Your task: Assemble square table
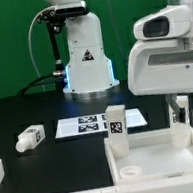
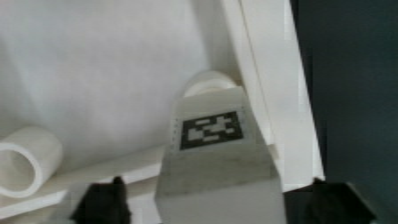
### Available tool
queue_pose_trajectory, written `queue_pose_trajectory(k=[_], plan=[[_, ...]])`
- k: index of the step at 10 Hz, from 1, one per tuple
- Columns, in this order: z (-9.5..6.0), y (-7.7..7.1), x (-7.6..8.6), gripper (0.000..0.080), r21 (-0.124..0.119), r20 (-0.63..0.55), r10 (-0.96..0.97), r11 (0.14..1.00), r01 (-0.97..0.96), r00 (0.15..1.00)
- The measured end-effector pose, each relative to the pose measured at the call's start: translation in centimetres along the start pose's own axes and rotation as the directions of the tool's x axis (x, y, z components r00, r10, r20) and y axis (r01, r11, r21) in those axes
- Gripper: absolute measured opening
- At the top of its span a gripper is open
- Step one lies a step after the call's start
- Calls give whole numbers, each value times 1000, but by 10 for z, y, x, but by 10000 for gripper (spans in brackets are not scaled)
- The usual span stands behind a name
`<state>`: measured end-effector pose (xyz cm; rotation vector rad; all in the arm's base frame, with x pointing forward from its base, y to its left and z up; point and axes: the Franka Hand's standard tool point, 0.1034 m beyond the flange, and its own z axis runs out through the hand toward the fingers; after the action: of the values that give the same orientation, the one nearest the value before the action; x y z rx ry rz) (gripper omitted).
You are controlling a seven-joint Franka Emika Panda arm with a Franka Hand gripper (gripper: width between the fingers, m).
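— How wide does the gripper (image 2: 214, 203) stand?

— Spread. In the wrist view its two dark fingertips (image 2: 100, 200) flank a tagged leg (image 2: 215, 150), and a thin strip of gap shows on each side. It straddles the leg without pinching it or touching it.

— And where is that leg?

— It stands upright over the square slab (image 2: 107, 70), close to the slab's edge, with the black table (image 2: 347, 90) just past that edge.

— What about the other parts?

— In the exterior view a second leg (image 1: 116, 122) stands upright at the slab's far corner, near the marker board (image 1: 89, 124). I cannot tell whether it rests on the slab or just behind it. A third leg (image 1: 28, 139) lies on its side on the table, well apart, toward the exterior view's left.

— What can't you make out?

— The big white wrist housing (image 1: 164, 58) fills the exterior view's right and a tagged white piece below it hides the fingertips there. In the wrist view the straddled leg's top end runs out of frame, while its foot shows at the slab. A rounded white shape (image 2: 25, 165) beside it is cut off by the frame, and I cannot say what it is. The wrist picture is soft all over, but the tag's pattern reads clearly enough.
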<state>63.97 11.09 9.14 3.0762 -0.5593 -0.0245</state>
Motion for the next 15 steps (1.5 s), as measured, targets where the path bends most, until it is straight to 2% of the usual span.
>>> queue_pose_trajectory(k=[1, 2, 5, 6, 7, 8, 11, 12, 15], plan=[[0, 0, 0, 359, 0, 0, 92, 996, -92, 996], [0, 0, 0, 282, 0, 0, 155, 988, -155, 988], [1, -2, -2, 282, -12, -19, 411, 911, -412, 911], [1, -1, -2, 282, -5, -25, 555, 832, -555, 832], [1, 0, 0, 282, 20, -25, 668, 744, -668, 743], [1, -1, -1, 282, 30, -22, 764, 646, -763, 645], [2, -7, -2, 284, 103, 33, 946, 317, -943, 322], [2, -9, -2, 284, 102, 48, 964, 255, -962, 260], [2, -9, -2, 284, 101, 47, 965, 253, -962, 258]])
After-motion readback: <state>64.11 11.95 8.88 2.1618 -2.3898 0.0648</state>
